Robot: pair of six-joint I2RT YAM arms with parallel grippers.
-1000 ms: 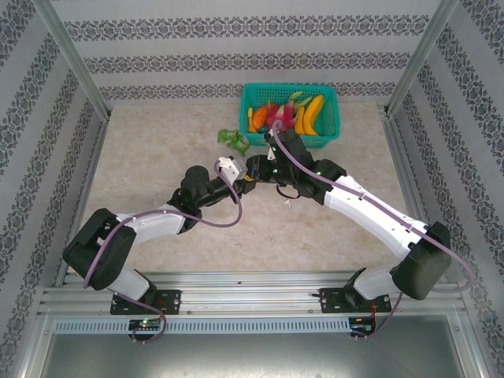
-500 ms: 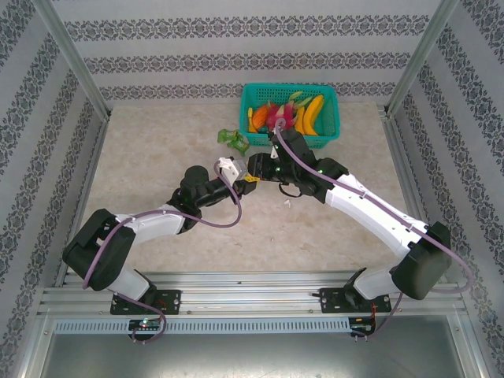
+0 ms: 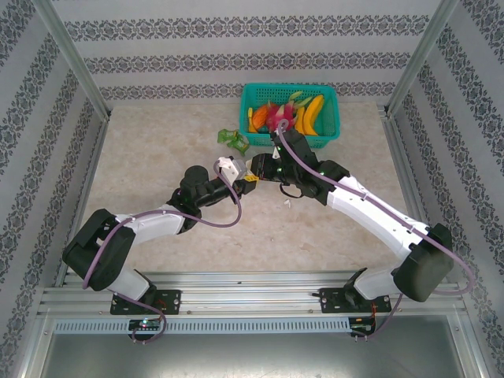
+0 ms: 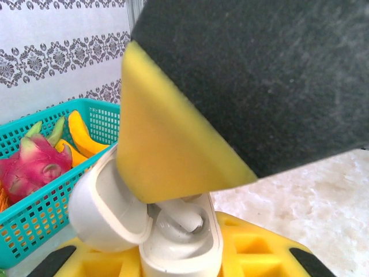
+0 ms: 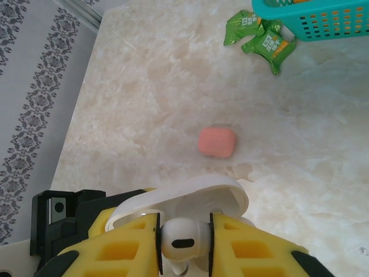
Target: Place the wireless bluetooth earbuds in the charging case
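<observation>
Over the middle of the pale marbled surface the two arms meet. The left pincer is clamped on a white rounded charging case with its lid swung open. The right pincer is closed on a white plastic earbud, right over that open lid.

From the left wrist, the right pincer's yellow pad and black body crowd in from above and hide much of the case's mouth. A rounded white piece sits in the opening under the pad; I can't tell whether it is seated.

The right wrist looks past the lid to a salmon-pink rounded case, closed, lying well clear of both pincers. Two green foil packets lie just beside a teal plastic mesh basket.

From above, the basket stands at the far edge, full of fruit. A tiny white bit, too small to name, lies near the right arm.
</observation>
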